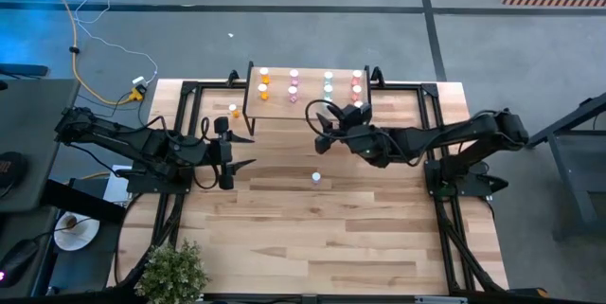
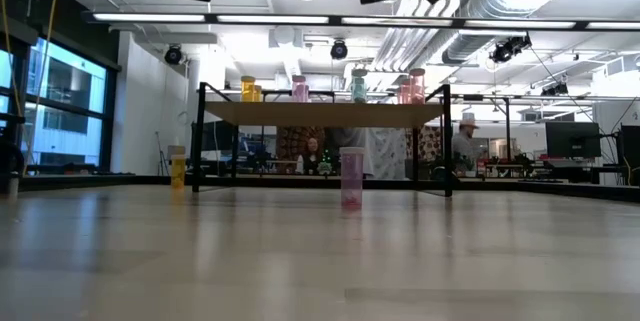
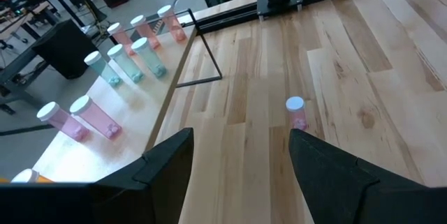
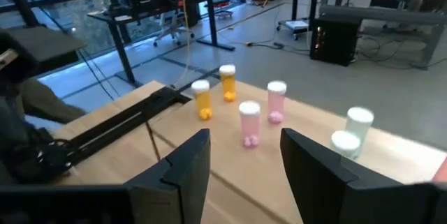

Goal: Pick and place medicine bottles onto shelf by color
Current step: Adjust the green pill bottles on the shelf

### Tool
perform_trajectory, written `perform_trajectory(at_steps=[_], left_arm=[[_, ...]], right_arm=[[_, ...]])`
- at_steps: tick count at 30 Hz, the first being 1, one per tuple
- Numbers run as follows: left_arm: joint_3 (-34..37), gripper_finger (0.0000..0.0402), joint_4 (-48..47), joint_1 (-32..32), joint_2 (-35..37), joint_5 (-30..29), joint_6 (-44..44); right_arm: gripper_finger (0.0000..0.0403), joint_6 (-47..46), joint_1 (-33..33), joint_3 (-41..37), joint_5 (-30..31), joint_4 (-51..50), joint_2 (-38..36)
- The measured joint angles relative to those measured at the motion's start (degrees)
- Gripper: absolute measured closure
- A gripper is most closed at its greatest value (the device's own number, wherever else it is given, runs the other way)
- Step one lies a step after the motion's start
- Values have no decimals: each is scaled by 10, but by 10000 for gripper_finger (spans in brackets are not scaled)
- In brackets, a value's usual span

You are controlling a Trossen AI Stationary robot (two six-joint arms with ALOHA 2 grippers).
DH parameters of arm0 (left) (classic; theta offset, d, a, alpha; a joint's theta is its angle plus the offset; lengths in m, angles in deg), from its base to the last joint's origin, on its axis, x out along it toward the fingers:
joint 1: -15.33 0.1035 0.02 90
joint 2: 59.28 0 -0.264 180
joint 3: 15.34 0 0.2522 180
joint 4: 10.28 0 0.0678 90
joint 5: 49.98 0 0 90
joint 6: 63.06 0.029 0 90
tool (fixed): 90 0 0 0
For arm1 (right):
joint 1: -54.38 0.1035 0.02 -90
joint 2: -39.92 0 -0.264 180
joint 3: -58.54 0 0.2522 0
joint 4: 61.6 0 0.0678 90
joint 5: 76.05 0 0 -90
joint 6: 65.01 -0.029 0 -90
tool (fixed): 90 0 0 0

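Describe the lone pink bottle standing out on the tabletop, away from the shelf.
The pink bottle is a tiny translucent cylinder with a white cap, seemingly plastic. It stands upright on the bare wooden tabletop, in front of the shelf and clear of it. Nothing touches it except the table; neither tool is on it.

We find an open-plan robotics lab or workshop: exposed ceiling ducts (image 2: 520,1) and strip lights (image 2: 300,21), bare grey concrete floor (image 1: 284,29), tall windows (image 2: 60,101), desks with monitors (image 2: 570,141), loose cables (image 1: 95,48), people (image 2: 465,141) working behind the bench.
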Motion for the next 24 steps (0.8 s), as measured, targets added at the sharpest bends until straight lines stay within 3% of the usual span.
perform_trajectory(at_steps=[6, 12, 17, 24], left_arm=[[0, 177, 0, 0, 0, -1, 0], [0, 177, 0, 0, 0, -2, 0], [0, 177, 0, 0, 0, -2, 0], [0, 177, 0, 0, 0, -2, 0]], right_arm=[[238, 5, -7, 61, 3, -96, 30], [238, -146, -27, 74, 4, -215, 34], [238, -196, -39, 74, -21, -230, 35], [238, -181, -65, 74, -89, -222, 36]])
